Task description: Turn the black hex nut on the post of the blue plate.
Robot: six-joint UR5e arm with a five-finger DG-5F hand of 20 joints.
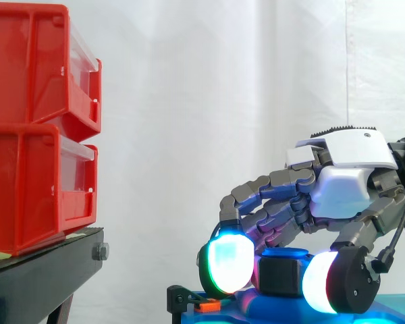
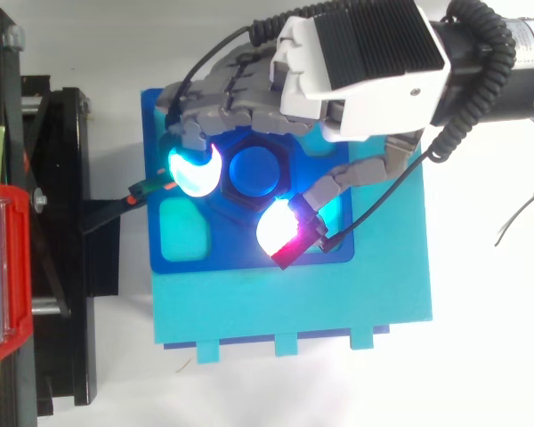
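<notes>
The side camera sits low beside the work, about level with the blue plate (image 1: pixel 270 309). It looks flat across the plate toward the white curtain (image 1: pixel 209 101). It stands close: the left edge cuts the red bins (image 1: pixel 27 128) on the black stand (image 1: pixel 40 277), and the hand (image 1: pixel 347 192) reaches in from the right. The top camera looks straight down from near above. Both views share the plate, hand, black hex nut (image 1: pixel 280 275) and the stand's edge.

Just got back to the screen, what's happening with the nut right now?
The hand is curled down over the blue plate, pinching the black hex nut between its glowing pads. The nut sits on the post. The red bins stand apart on the black stand.
</notes>
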